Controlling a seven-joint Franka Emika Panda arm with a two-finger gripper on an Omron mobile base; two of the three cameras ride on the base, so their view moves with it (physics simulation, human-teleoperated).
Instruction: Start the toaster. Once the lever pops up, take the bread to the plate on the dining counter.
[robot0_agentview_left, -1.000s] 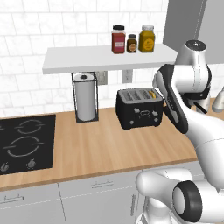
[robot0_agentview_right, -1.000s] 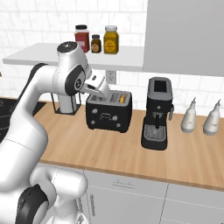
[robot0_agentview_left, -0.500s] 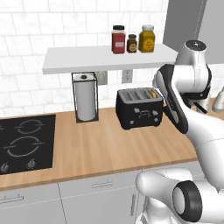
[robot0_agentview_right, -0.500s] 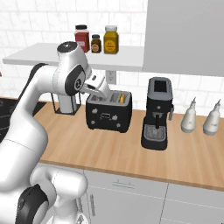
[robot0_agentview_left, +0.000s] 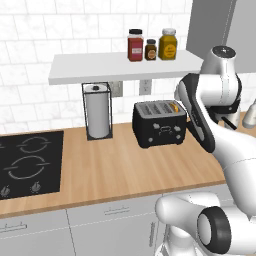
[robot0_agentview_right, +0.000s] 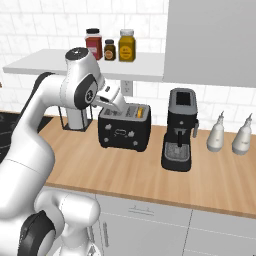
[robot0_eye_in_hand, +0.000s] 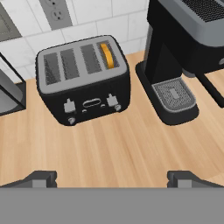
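- The bench (robot0_agentview_left: 125, 170) is a long wooden worktop along the tiled wall, with broad bare wood in front of the appliances, so we have open room to approach from the front.
- The coffee machine (robot0_agentview_right: 180, 127) stands just beside the toaster's right end in the right base view; we judge that side tight for moving in.
- The toaster (robot0_eye_in_hand: 83, 78) sits at the back of the bench near the wall. We expect it to be heavy and rigid enough to stay put, with two small levers on its front face as the places to press.
- The tool (robot0_eye_in_hand: 113, 178) hovers above and in front of the toaster, its fingers spread wide with nothing between them.
- The bread (robot0_eye_in_hand: 106, 55) stands in the slot nearest the coffee machine, only its golden top edge showing. We judge it light and crumbly: best pinched gently across its thin faces and lifted straight up.
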